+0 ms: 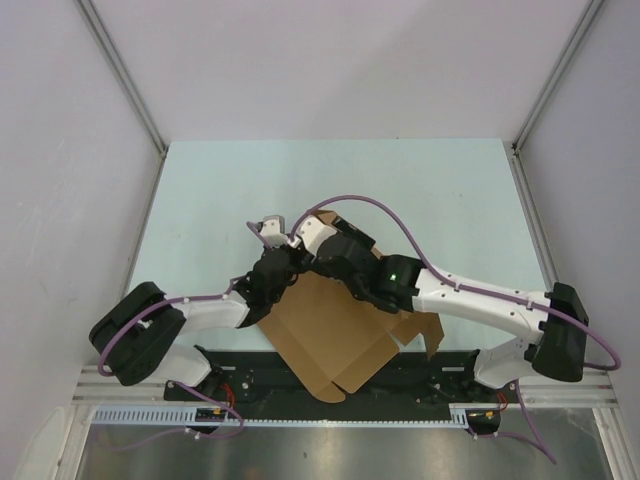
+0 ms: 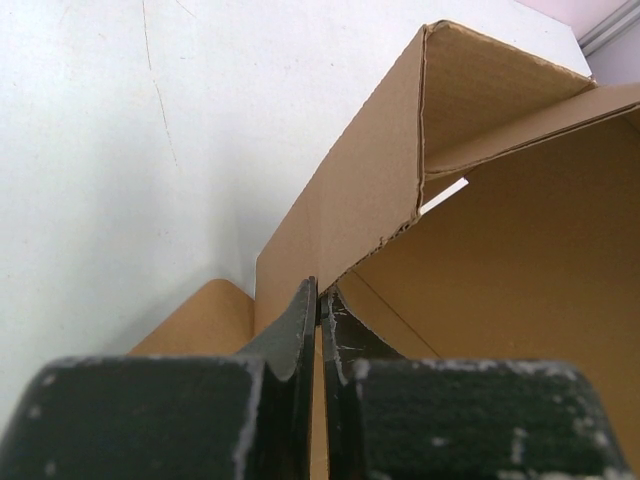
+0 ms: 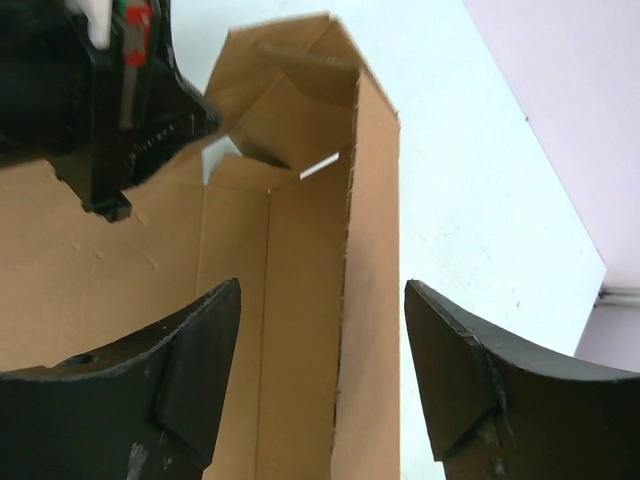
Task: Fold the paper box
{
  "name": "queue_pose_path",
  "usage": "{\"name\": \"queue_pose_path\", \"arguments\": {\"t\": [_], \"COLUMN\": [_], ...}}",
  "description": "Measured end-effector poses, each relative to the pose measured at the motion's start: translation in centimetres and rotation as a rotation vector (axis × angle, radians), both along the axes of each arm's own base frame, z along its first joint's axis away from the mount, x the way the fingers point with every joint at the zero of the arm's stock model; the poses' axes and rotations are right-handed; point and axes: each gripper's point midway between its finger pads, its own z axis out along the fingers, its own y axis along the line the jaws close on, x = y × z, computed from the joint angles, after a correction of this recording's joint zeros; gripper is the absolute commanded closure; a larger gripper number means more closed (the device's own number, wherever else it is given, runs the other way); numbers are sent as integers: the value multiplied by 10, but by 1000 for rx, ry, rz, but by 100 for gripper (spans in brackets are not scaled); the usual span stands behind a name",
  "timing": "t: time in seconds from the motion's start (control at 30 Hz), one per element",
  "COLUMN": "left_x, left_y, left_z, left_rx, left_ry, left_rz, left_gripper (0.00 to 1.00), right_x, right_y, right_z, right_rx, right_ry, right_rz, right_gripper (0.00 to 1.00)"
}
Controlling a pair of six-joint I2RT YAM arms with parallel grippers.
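Your top view looks down from above and behind the arm bases, far enough back to take in the whole table (image 1: 220, 190) and both arms. Your left wrist view sits low and very close, looking out along the left gripper (image 2: 320, 295) at an upright wall of the paper box (image 2: 370, 190). Your right wrist view looks from close in past the right gripper (image 3: 322, 290) along a box wall, with the left gripper in its upper left corner. All three views share the box.
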Motion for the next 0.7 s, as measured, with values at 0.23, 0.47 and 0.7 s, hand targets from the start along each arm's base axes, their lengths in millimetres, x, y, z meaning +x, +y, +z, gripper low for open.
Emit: {"name": "queue_pose_path", "arguments": {"t": [0.23,0.47,0.7], "left_x": [1,1,2], "left_y": [2,3,2], "left_z": [0,-1,0], "left_rx": [13,23,35], "left_ry": [-4,-4,-3], "left_rz": [5,11,9], "left_gripper": [96,96,93], "right_x": [-6,49,107], "right_y": [7,-40,-56], "right_z": [54,112,82], "right_rx": [158,541,772], "right_ry": [-35,14,241], "right_rz": [36,-109,-173], "right_gripper": [24,21,13]}}
